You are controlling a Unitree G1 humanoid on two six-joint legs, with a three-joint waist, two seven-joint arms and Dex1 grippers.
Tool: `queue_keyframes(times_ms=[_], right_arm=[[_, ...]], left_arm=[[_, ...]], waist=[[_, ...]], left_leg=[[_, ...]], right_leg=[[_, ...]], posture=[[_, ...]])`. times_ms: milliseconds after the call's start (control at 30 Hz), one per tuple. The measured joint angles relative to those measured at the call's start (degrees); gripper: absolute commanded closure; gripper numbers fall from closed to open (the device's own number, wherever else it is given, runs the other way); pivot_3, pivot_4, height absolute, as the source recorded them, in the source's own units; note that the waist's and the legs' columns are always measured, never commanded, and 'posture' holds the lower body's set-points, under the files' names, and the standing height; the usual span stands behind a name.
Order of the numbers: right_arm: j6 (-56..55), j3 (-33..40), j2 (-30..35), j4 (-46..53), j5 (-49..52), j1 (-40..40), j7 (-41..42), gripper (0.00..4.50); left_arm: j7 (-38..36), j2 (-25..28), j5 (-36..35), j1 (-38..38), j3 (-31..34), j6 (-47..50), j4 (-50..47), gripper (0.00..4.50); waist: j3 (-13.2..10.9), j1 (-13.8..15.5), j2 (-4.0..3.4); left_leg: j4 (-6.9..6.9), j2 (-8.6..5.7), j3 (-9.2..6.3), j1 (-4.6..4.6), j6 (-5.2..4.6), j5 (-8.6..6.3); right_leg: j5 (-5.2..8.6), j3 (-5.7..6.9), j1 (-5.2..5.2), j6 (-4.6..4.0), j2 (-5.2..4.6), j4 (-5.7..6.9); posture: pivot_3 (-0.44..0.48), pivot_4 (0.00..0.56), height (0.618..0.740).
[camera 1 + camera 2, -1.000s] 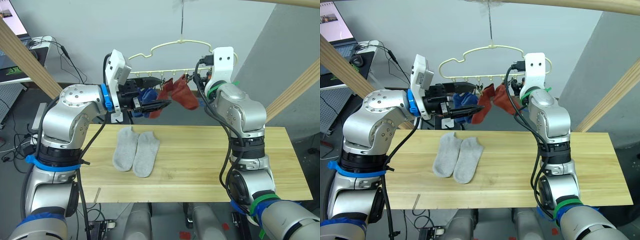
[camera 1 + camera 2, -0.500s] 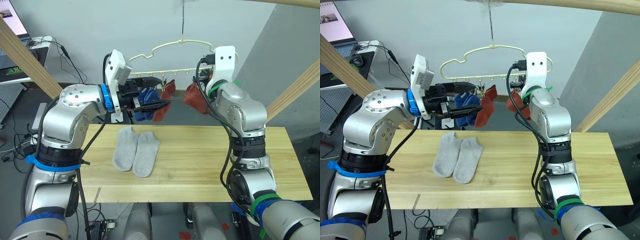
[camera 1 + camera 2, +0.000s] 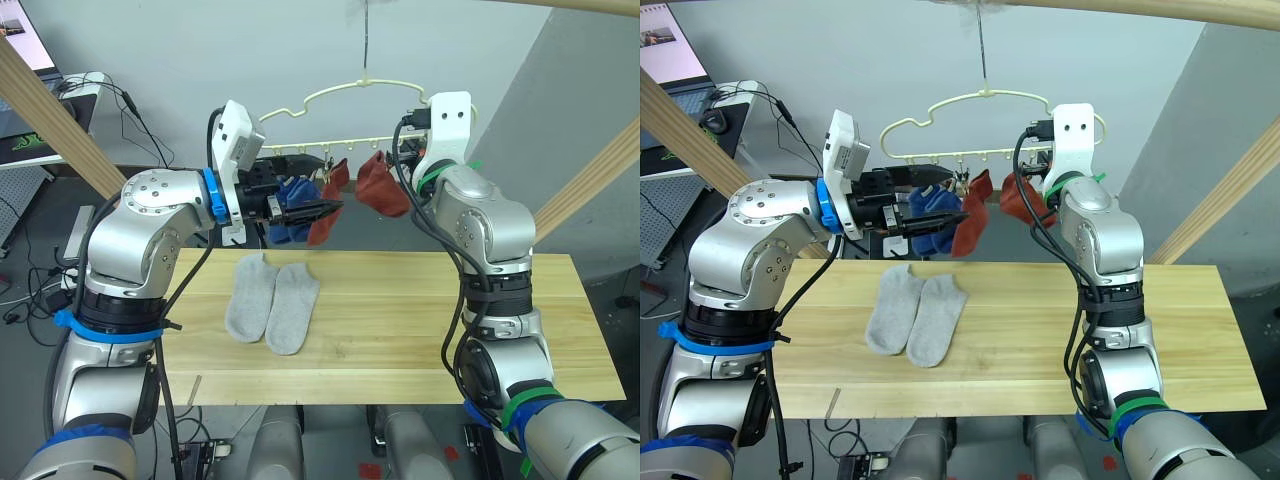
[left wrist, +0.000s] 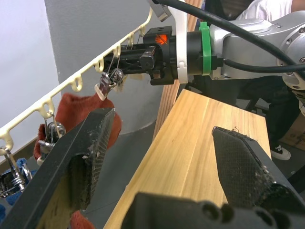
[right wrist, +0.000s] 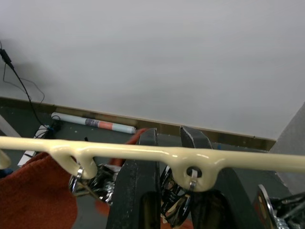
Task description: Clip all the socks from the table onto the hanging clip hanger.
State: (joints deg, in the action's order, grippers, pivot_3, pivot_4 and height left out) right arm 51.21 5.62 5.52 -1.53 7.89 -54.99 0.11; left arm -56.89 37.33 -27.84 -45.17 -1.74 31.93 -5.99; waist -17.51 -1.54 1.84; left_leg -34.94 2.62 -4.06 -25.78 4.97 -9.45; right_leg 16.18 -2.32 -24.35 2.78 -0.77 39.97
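My right gripper (image 5: 164, 200) has closed above the rust-red sock (image 3: 377, 185) at the clip hanger (image 3: 340, 92), fingers pinching a clip under the hanger bar, left gripper (image 3: 322, 209) spread empty beside the hung socks, two grey socks (image 3: 270, 299) on the table (image 3: 420, 330) below, no writing I can read.

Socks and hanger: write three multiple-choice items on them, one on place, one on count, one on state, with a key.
1. Where do the grey socks lie?
A. On the table
B. On the clip hanger
C. On the floor

2. How many grey socks are on the table?
A. One
B. Two
C. Four

3. How does the left end effector stand?
A. Shut on a grey sock
B. Shut on the hanger
C. Open, holding nothing

Key: 1 A, they rest side by side on the wood. 2 B, a pair shows. 3 C, its fingers stand apart near the clip hanger and the rust-red sock.
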Motion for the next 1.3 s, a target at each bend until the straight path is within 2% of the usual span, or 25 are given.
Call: queue_keyframes(times_ms=[33, 133, 667, 1300], right_arm=[[0.3, 0.0, 0.0, 0.3, 0.0, 0.0, 0.0, 2.37], [0.9, 0.0, 0.1, 0.8, 0.0, 0.3, -0.1, 1.37], [8.2, 0.2, -0.2, 8.1, 0.0, 3.0, -1.9, 1.37], [11.8, 2.1, -2.9, 9.9, 0.1, 3.4, -3.2, 1.37]], left_arm=[[0.0, 0.0, 0.0, 0.0, 0.0, 0.0, 0.0, 0.77], [0.0, 0.0, 0.0, 0.0, 0.0, 0.0, 0.0, 0.77], [-0.1, -0.6, 0.1, 0.0, -0.1, 0.0, 0.3, 0.77], [0.0, -0.7, 0.1, 0.3, -0.1, 0.0, 0.9, 0.77]], waist=[[0.0, 0.0, 0.00], [0.0, 0.0, 0.00], [0.0, -0.1, 0.00], [0.0, -0.1, 0.00]], left_leg=[[0.00, 0.00, 0.00, 0.00, 0.00, 0.00], [0.00, 0.00, 0.00, 0.00, 0.00, 0.00], [0.00, 0.00, 0.00, 0.00, 0.00, 0.00], [0.00, 0.00, -0.01, 0.00, 0.00, 0.00]], right_leg=[[0.00, 0.00, 0.00, 0.00, 0.00, 0.00], [0.00, 0.00, 0.00, 0.00, 0.00, 0.00], [0.00, 0.00, 0.00, 0.00, 0.00, 0.00], [0.00, 0.00, 0.00, 0.00, 0.00, 0.00]], posture=[[0.102, 0.251, 0.740], [0.097, 0.253, 0.740], [0.082, 0.263, 0.740], [0.098, 0.260, 0.740]])
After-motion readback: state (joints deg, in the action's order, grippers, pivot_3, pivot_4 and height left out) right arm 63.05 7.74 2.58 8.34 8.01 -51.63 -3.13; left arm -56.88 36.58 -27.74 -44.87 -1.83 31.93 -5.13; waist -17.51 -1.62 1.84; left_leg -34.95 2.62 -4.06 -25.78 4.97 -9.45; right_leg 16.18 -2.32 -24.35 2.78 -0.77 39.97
